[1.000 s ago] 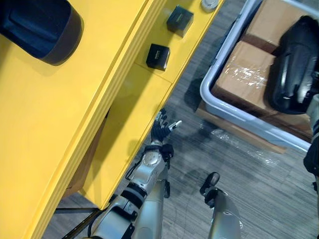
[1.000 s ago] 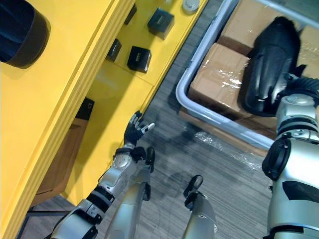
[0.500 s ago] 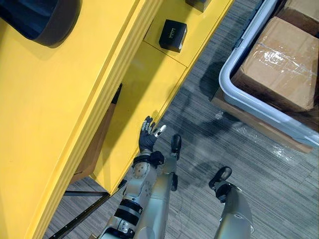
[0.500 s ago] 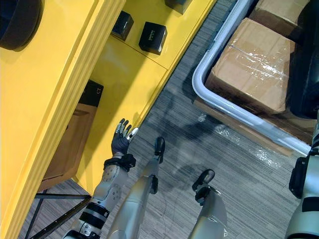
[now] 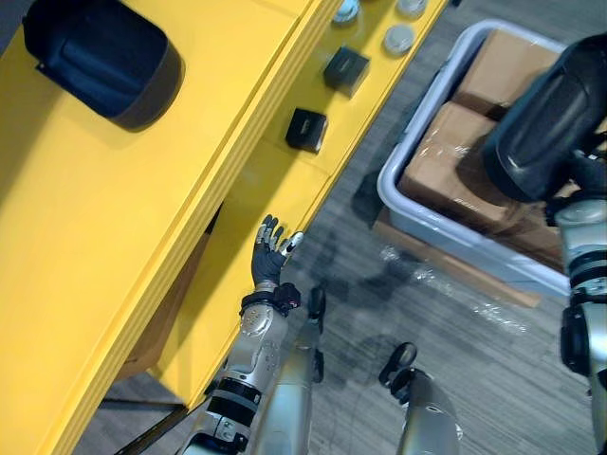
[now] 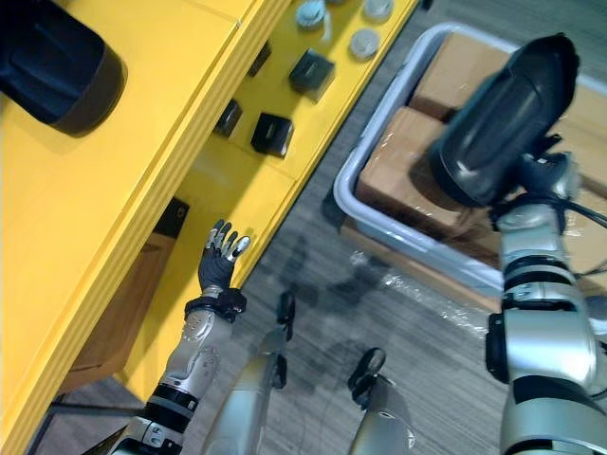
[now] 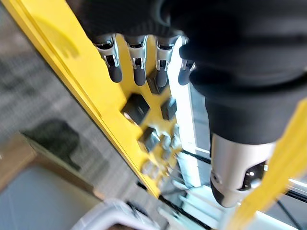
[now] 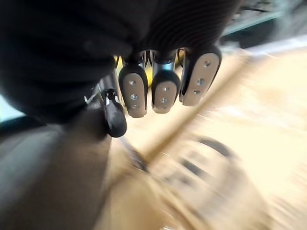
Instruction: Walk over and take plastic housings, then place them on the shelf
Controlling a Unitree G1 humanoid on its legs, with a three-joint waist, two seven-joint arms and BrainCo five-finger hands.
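A long yellow shelf (image 5: 114, 237) is running diagonally across the left side, with a lower yellow ledge (image 5: 275, 180) stepping out below its top deck. To the right, a grey tote (image 6: 343, 190) is sitting on the grey floor (image 5: 455, 360) and is holding cardboard boxes (image 5: 441, 166) wrapped in clear film.

One black plastic housing (image 6: 503, 118) is being carried in the air above the tote, well apart from the shelf, its rounded shell tilting up and away from the right arm. A second dark housing (image 5: 100, 62) is lying on the shelf's top deck, near the far left end.

The right hand (image 6: 542, 175) is sitting at the carried housing's right side edge and is gripping it. In the right wrist view its fingers (image 8: 133, 91) are bending inward in a tight row, pads facing back, while the thumb (image 8: 115, 120) is lying against a dark, blurred surface.

The left hand (image 5: 266, 261) is hanging just beside the ledge's front edge, holding nothing. Its fingers (image 7: 113, 67) are reaching out straight and slightly fanned, the thumb standing apart from them.

Small black boxes (image 5: 306, 129) are resting on the ledge farther along, and pale round discs (image 5: 398, 38) are lying beyond them toward the far end.
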